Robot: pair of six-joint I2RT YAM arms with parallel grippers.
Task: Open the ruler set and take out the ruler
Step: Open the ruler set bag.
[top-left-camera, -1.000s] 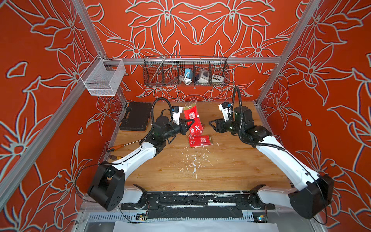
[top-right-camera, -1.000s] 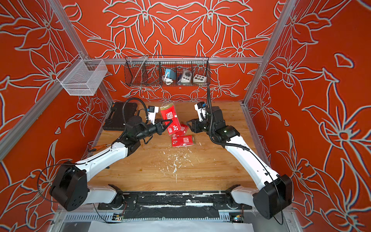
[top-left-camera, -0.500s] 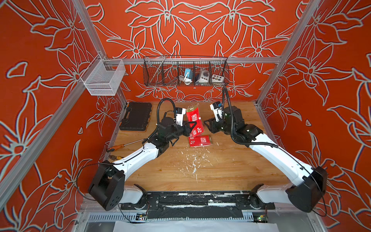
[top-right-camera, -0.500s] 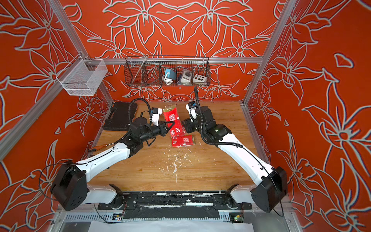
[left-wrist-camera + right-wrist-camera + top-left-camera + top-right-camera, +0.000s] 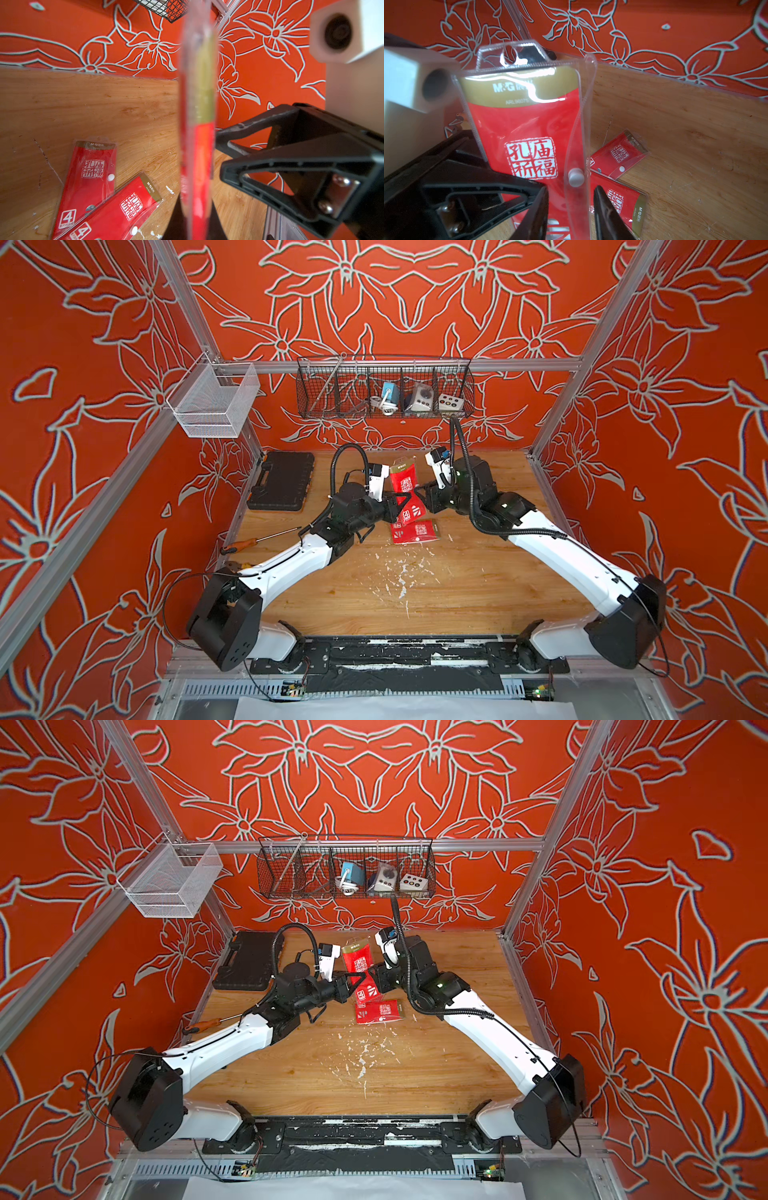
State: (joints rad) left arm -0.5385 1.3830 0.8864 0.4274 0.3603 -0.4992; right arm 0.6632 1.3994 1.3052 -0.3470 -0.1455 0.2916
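Note:
The ruler set [image 5: 402, 483] [image 5: 356, 964] is a red card in a clear pouch, and it is held upright above the table. My left gripper [image 5: 396, 507] [image 5: 350, 986] is shut on its lower part. In the left wrist view the ruler set [image 5: 197, 104] shows edge-on, rising from the left gripper [image 5: 195, 225]. My right gripper [image 5: 571, 207] [image 5: 419, 494] is open. Its jaws stand on either side of the pouch's clear flap [image 5: 581, 124], just below the white snap button [image 5: 576, 176], with a gap on both sides. The ruler itself is hidden inside the pouch.
Two more red ruler packs [image 5: 415, 531] [image 5: 618, 154] lie on the wooden table under the grippers. A black case [image 5: 282, 485] and a screwdriver [image 5: 257, 539] lie at the left. A wire basket [image 5: 384, 389] hangs on the back wall and a white mesh basket [image 5: 212, 402] on the left rail. White flecks [image 5: 399, 572] dot the middle.
My right gripper has moved left, up to the held pouch, and its jaws have narrowed around the flap. My left gripper has shifted the pouch slightly right and kept its hold.

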